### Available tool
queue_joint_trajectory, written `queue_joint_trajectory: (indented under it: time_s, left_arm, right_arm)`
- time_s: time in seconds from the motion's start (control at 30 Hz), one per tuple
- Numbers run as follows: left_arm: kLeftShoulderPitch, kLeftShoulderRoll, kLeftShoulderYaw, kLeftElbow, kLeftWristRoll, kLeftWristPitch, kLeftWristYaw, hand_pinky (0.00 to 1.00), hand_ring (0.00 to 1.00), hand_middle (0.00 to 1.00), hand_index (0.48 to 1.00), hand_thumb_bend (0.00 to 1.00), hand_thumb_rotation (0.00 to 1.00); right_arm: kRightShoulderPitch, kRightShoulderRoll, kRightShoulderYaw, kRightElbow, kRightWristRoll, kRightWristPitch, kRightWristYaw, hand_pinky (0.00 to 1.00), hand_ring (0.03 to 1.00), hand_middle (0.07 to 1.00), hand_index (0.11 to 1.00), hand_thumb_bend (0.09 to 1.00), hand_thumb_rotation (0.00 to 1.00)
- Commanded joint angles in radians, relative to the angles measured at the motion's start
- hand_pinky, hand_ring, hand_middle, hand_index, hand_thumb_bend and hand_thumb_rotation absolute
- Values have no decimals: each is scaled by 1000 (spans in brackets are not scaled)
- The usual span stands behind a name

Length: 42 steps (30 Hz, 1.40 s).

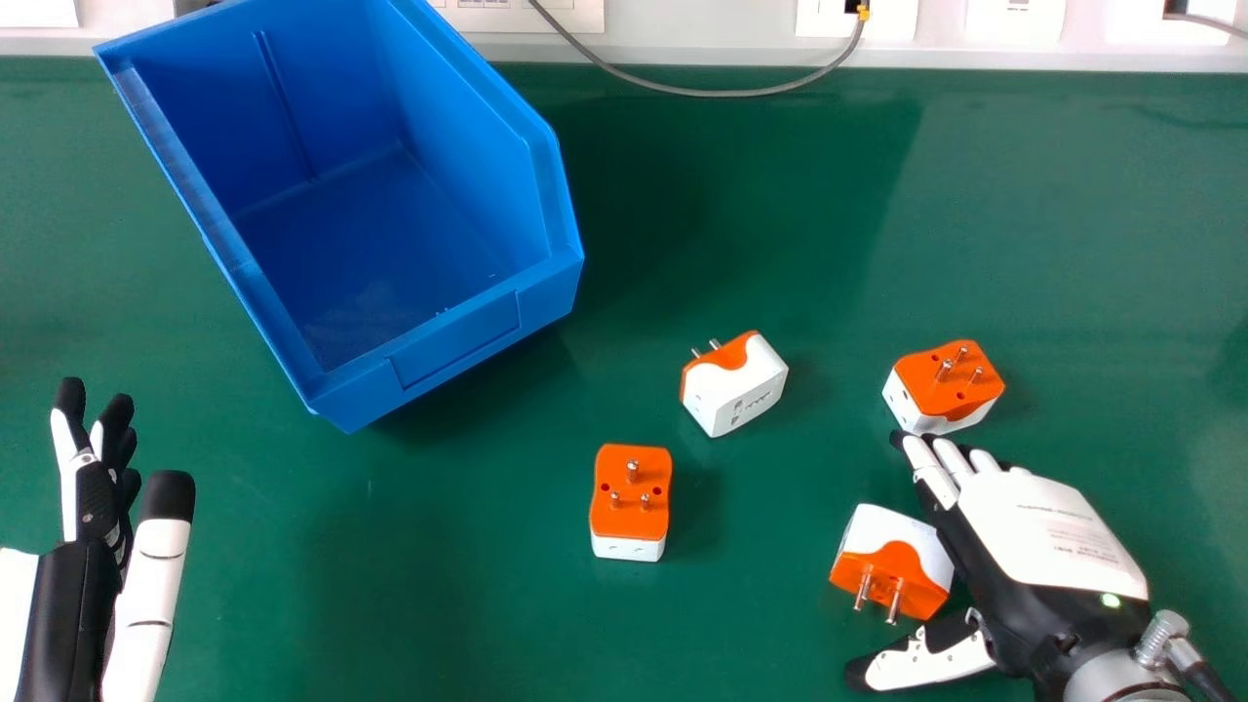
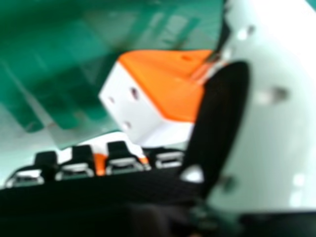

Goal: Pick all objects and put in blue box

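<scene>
While the open right hand (image 1: 1048,541) had one plug (image 1: 892,561) between fingers and thumb, the left hand (image 1: 86,585) was open too; three other plugs (image 1: 632,492) (also orange-white) lay on the table (image 1: 439,604). The box (image 1: 453,336) stood left of them.

A green tabletop (image 1: 419,595) carries a blue box (image 1: 453,341). Right of the box and nearer the robot lie an orange-and-white plug adapter (image 1: 616,517) and a second adapter (image 1: 741,385); a third adapter (image 1: 926,380) and a fourth adapter (image 1: 902,531) lie farther right of it.
</scene>
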<state>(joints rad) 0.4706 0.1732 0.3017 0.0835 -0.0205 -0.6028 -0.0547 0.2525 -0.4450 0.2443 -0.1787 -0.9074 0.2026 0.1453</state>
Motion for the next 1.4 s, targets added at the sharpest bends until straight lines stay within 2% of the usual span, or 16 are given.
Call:
queue_joint_trajectory:
  time_s: [0.0,0.07,0.23,0.37,0.57,0.77,0.97,1.13,1.27,1.37]
  left_arm:
    - [12,1,7,-23,-14,-6,-3,1000,1000,1000,1000,711,1000]
    - [18,0,7,-33,-12,-4,-3,1000,1000,1000,1000,711,1000]
    - [24,3,10,-31,-14,-6,-6,1000,1000,1000,1000,713,1000]
    - [32,2,11,-41,-10,-3,-5,1000,1000,1000,1000,713,1000]
    - [38,3,11,-47,-11,-1,-6,1000,1000,1000,1000,713,1000]
    - [42,2,10,-57,-8,-3,-5,1000,1000,1000,1000,716,1000]
    - [30,6,11,-39,-7,-5,-5,1000,1000,1000,1000,715,1000]
    - [23,6,12,-32,-8,-2,-6,1000,1000,1000,1000,715,1000]
    - [22,2,10,-39,-6,4,-1,1000,1000,1000,1000,716,1000]
    - [18,2,10,-31,-8,2,-2,1000,1000,1000,1000,716,1000]
  right_arm:
    - [-1,-5,1,6,-3,11,-1,1000,1000,1000,981,662,319]
    - [-4,-2,5,12,-2,15,-2,1000,1000,1000,981,662,322]
    - [-8,2,14,17,-4,25,2,1000,1000,996,978,655,314]
    - [-7,1,14,13,1,22,3,1000,1000,994,976,649,311]
    - [-10,1,15,17,3,13,-4,1000,990,980,960,639,306]
    - [-20,2,20,11,-4,16,2,990,942,915,884,568,304]
    - [-33,4,27,7,-5,23,12,950,890,857,827,529,296]
    - [-42,3,34,-9,-5,34,29,922,864,833,808,511,343]
    - [-52,3,34,-4,4,26,26,906,846,822,801,505,367]
    - [-58,3,35,7,7,20,14,888,822,808,787,502,381]
